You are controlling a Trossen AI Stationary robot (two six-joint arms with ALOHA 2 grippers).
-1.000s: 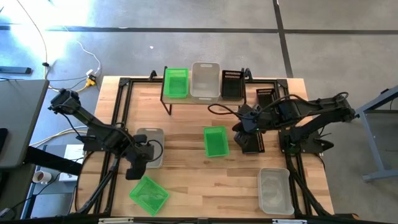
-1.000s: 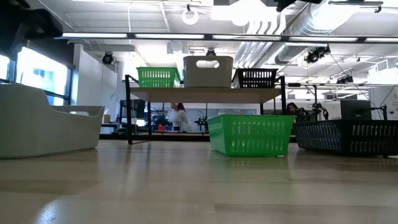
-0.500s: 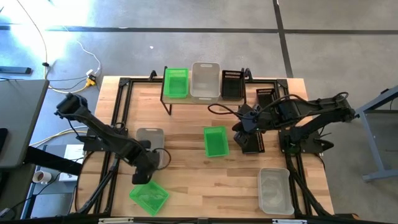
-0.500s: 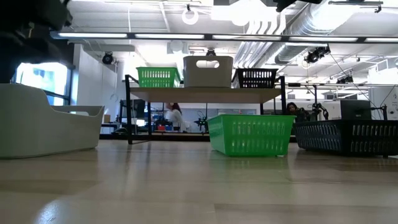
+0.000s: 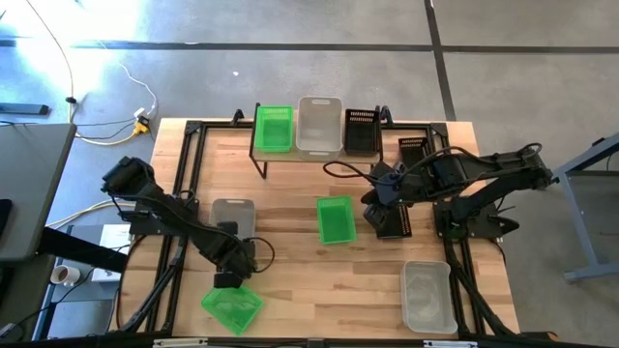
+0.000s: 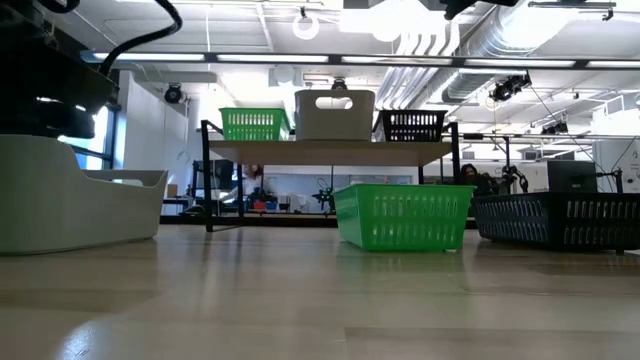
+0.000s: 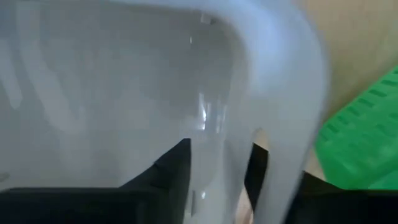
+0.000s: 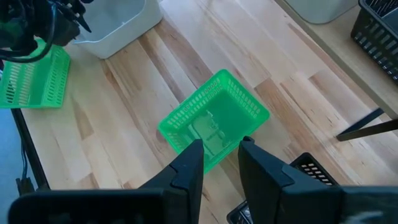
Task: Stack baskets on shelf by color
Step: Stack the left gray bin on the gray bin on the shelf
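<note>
My left gripper hangs over the near end of a whitish-grey basket that stands on the table's left. It is open, with one finger on either side of the basket's near end wall; I cannot tell whether they touch it. My right gripper is open and empty above the table, between a green basket and a black basket. The shelf at the far side carries a green, a whitish-grey and a black basket.
A tilted green basket lies near the front edge, just past my left gripper. Another whitish-grey basket stands at the near right. A black basket stands to the right of the shelf. Black frame rails run along the table's sides.
My left gripper has gone down, almost straight, to the whitish-grey basket's near end wall. The basket has stayed where it was.
</note>
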